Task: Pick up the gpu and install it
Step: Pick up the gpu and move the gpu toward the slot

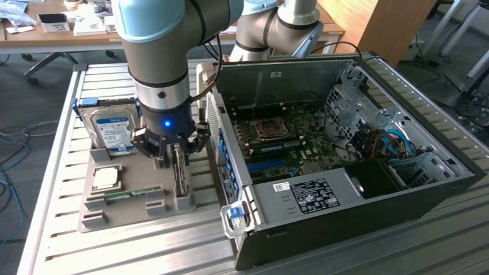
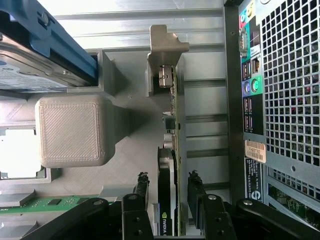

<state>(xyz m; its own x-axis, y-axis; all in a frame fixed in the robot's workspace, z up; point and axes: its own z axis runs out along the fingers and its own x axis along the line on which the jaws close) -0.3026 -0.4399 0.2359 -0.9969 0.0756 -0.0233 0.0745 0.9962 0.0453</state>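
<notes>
Computer case (image 1: 428,172), side open, on slatted table (image 1: 114,252); grey parts tray (image 1: 114,215) just beside it; gpu (image 2: 167,210) upright in a tray slot, not yet lifted.
Card stands on its long edge between two posts. Gripper (image 1: 177,150) sits astride its upper edge, jaws parted, one finger (image 2: 143,182) at each face with a sliver of gap, nothing gripped. Likely light, thin, stiff; components fragile, faces smooth. Best pinched flat across both faces near mid-length, clear of the contact edge.
</notes>
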